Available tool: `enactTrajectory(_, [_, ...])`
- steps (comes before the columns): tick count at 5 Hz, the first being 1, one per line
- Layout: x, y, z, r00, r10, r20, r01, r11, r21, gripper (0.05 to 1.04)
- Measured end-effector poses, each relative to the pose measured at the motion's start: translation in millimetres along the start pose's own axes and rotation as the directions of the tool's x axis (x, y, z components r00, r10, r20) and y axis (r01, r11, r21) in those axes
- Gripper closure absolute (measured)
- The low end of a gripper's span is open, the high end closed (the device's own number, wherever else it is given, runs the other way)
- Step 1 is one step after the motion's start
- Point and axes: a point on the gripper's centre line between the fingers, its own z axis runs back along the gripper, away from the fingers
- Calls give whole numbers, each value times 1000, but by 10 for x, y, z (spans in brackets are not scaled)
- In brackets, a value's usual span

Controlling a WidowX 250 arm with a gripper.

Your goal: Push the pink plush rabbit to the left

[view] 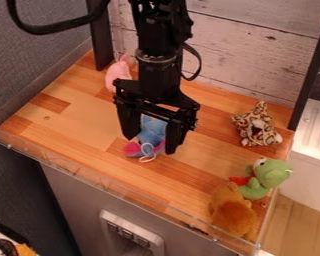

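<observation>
One released end effector (150, 144) hangs, fingers (128, 125) apart, over a blue plush toy (151, 132)

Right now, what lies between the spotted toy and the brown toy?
The green frog lies between the spotted toy and the brown toy, as the camera view shows.

The smooth wood tabletop (89, 117) has a soft sheen; far planks (246, 47) look matt, the near rim (109, 187) glossy clear plastic, the blue toy (151, 131) soft cloth.
</observation>
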Motion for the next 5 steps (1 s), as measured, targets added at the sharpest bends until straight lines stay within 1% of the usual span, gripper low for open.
enactTrajectory(1, [158, 133, -79, 993, -115, -20, 115, 993, 1, 83])
enactTrajectory(2, [502, 331, -139, 954, -299, -25, 299, 954, 1, 87])
enactTrajectory(3, [940, 557, -198, 864, -503, -31, 503, 864, -1, 86])
enactTrajectory(4, [1222, 770, -249, 767, -640, -34, 641, 768, -2, 84])
enactTrajectory(5, [1370, 1043, -275, 736, -676, -34, 676, 737, -5, 84])
